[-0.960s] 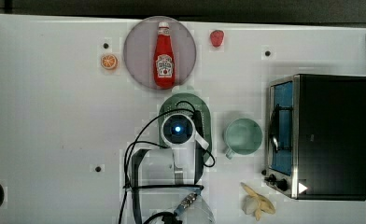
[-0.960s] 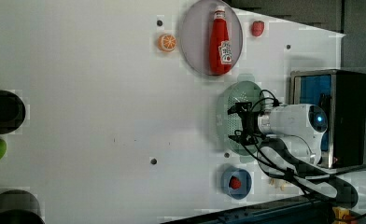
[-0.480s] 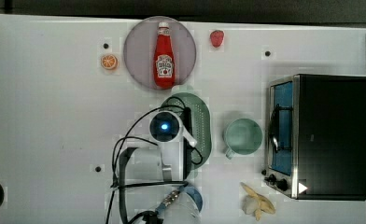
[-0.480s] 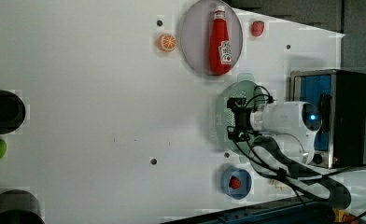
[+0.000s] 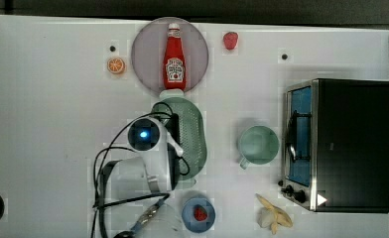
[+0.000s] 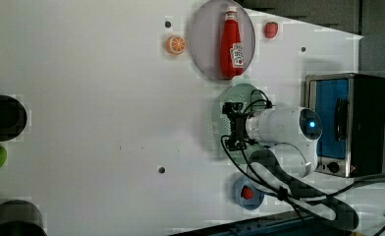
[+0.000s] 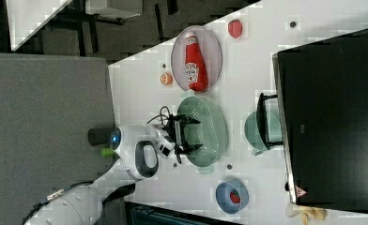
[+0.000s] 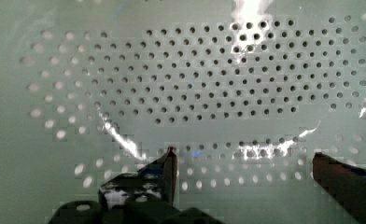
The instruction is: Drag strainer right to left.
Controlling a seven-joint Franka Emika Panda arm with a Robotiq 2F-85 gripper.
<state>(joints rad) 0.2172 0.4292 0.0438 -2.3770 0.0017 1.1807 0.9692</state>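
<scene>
The strainer (image 5: 191, 133) is a pale mint-green oblong colander lying just below the grey plate in the top view. Its left half in the top view is covered by my wrist. My gripper (image 5: 174, 133) reaches down into its bowl. From the left view, the gripper (image 6: 233, 127) stands over the strainer (image 6: 241, 94). In the right view the gripper (image 7: 184, 134) is inside the strainer (image 7: 209, 127). The wrist view has the holed bowl of the strainer (image 8: 195, 84) close up, with the gripper (image 8: 244, 156) open and its two fingertips spread against the bowl's inside.
A ketchup bottle (image 5: 174, 57) lies on a grey plate (image 5: 148, 49) touching the strainer's far end. A mint mug (image 5: 258, 145) and a toaster oven (image 5: 339, 144) are on the top view's right. A blue bowl (image 5: 198, 214), a banana (image 5: 273, 215) and an orange slice (image 5: 116, 65) are nearby.
The arm and the strainer have slid together toward the top view's left, away from the mug. The gripper stays inside the bowl.
</scene>
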